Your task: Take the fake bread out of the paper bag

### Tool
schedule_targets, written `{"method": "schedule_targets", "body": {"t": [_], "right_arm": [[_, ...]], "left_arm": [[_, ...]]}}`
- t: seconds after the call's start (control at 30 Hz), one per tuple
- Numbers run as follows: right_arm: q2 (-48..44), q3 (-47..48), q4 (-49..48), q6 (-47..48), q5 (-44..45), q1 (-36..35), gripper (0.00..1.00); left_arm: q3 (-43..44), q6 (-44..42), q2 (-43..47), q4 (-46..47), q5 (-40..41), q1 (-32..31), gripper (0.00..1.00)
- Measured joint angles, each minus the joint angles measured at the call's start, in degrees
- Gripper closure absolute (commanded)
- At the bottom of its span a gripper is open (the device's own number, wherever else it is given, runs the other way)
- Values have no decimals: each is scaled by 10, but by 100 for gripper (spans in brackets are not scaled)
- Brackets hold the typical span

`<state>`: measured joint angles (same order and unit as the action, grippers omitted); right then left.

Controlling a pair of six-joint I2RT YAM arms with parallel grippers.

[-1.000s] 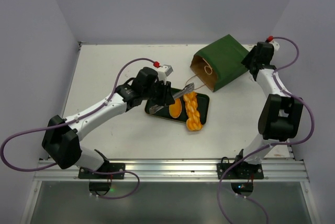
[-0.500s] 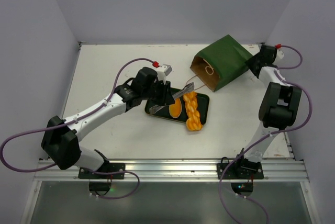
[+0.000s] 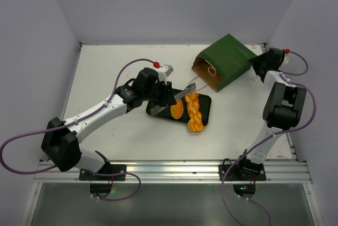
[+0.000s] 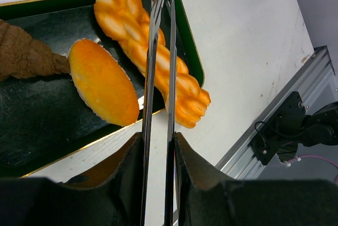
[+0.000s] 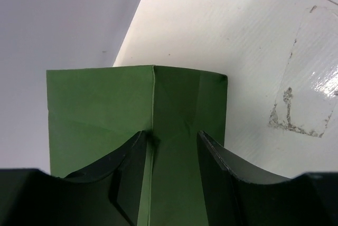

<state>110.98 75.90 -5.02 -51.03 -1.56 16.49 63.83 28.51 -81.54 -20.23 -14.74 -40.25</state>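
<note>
The dark green paper bag [image 3: 227, 57] lies on its side at the back right, its brown mouth facing the tray; I see no bread inside it. Three pieces of fake bread lie on the black tray [image 4: 47, 125]: an orange braided loaf [image 4: 153, 73], an orange oval roll [image 4: 100, 81] and a dark brown piece [image 4: 24, 54]. My left gripper [image 4: 157, 141] is shut on metal tongs [image 4: 158, 52], whose blades reach over the loaf. My right gripper [image 5: 171, 136] stands open at the bag's [image 5: 105, 104] closed bottom end, and a folded edge of the bag shows between its jaws.
A thin string handle [image 3: 191, 84] trails from the bag's mouth toward the tray. The side walls stand close to the table on the left and right. The metal base rail [image 3: 169, 169] runs along the near edge.
My right wrist has swung right, toward the side wall, at the bag's bottom end. The bag, the tray and the left arm with the tongs have stayed put.
</note>
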Motion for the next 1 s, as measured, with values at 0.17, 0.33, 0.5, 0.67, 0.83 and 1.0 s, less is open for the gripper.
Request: {"method": "schedule_targets", "body": {"t": [0.17,0.33,0.5,0.67,0.83,1.0], "right_arm": [[2,0,-11,-18,-12,5,55],[22,12,-25,-28,-25,5,68],[37,20,-44,-38,-33,5,80],[42,20,-60,-49,-50,7,100],[42,-13,-121,-73,-77,14,100],[37,-58,-192,-85,-103,24,100]], "left_arm": [[0,0,0,0,0,0,69],[0,5,1,0,0,0,69],[0,9,1,0,0,0,69],[0,9,1,0,0,0,69],[-12,10,1,9,0,0,69],[-34,11,0,13,0,0,70]]}}
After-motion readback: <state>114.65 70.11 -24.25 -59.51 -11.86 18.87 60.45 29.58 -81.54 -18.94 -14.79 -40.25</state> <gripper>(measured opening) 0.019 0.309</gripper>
